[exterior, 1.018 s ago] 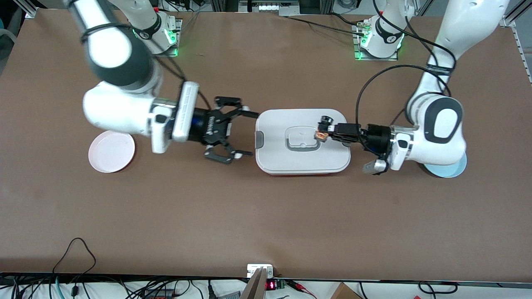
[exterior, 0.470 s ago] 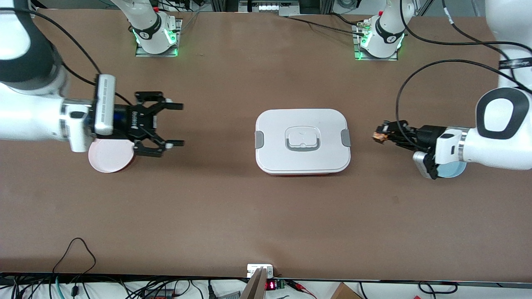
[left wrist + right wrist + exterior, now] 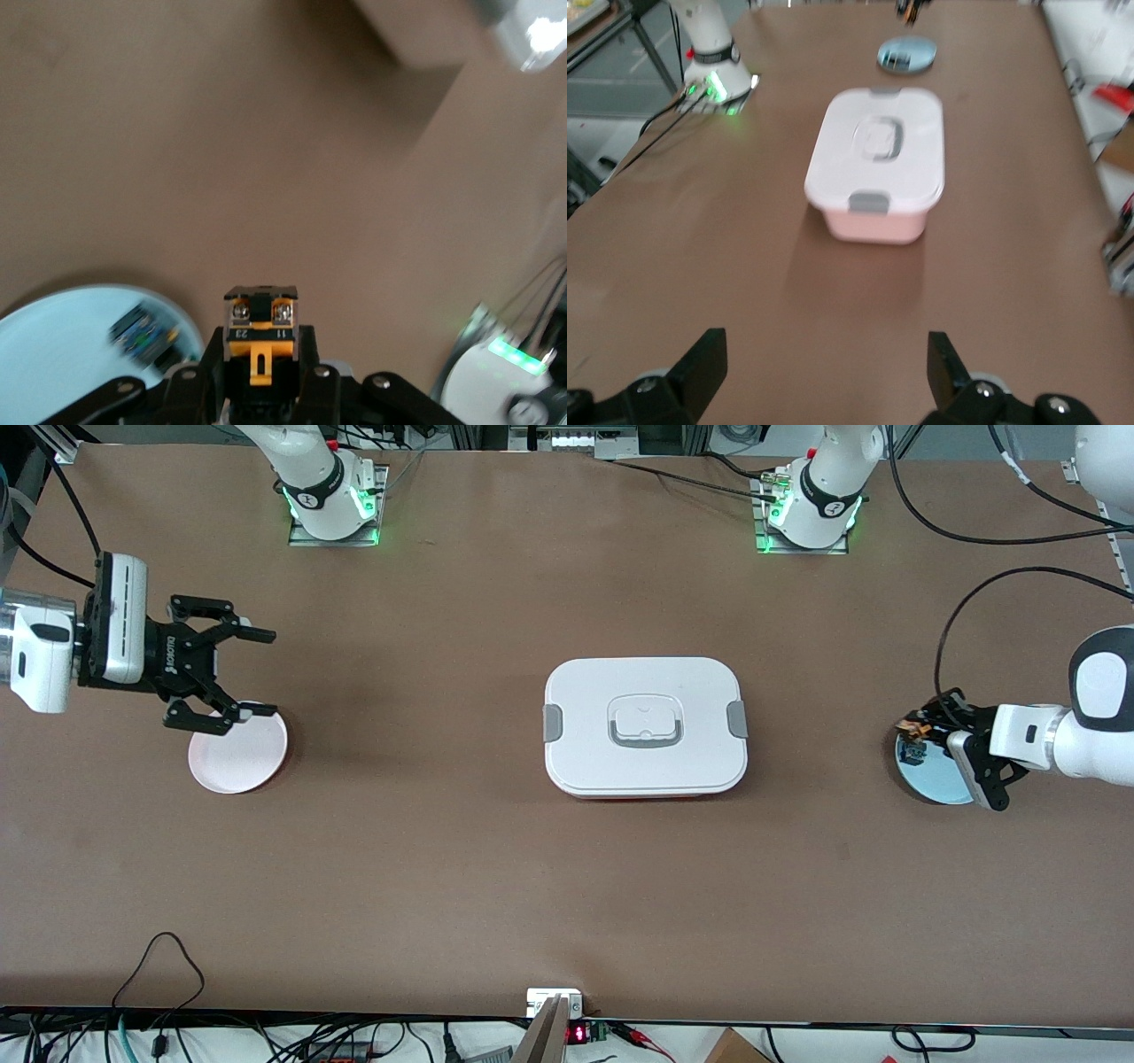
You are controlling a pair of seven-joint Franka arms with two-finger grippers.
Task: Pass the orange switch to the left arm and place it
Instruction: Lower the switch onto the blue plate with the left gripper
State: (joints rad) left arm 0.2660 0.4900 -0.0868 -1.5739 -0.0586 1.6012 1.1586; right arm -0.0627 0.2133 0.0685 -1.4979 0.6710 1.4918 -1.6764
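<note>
Brown table (image 3: 461, 850) carries the box (image 3: 645, 726), pink plate (image 3: 237, 760) and blue plate (image 3: 939, 775).

I see a brown matte worktop (image 3: 496, 886) filling nearly the whole front view, evenly lit, with soft shadows only. Along the edge nearest the front camera runs a dark strip with loose black cables (image 3: 159, 974) looping onto the surface, plus a small electronics board with a red digit display (image 3: 578, 1034). Two metal base plates (image 3: 335, 514) glow green at the top edge of that view. Aluminium frame rails (image 3: 44, 443) show at the corners. In the right wrist view, a grey shelf or cabinet (image 3: 611, 80) stands off the worktop's edge.
</note>
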